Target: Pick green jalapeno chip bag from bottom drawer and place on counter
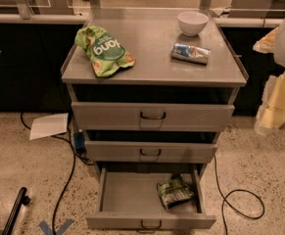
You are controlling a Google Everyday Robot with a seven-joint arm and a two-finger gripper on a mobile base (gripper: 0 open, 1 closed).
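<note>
The green jalapeno chip bag (174,192) lies in the right part of the bottom drawer (127,195), which is pulled open at floor level. The counter (152,65) is the grey cabinet top above the two shut drawers. My gripper (275,106) hangs at the right edge of the view, beside the cabinet's right side but higher than the counter top. It is well above and to the right of the chip bag and touches nothing.
On the counter lie a bigger lime-green bag (103,50), a silver-blue drink can (191,53) and a white bowl (192,22). Black cables (240,199) run over the floor on both sides. A white paper (49,125) lies at the left.
</note>
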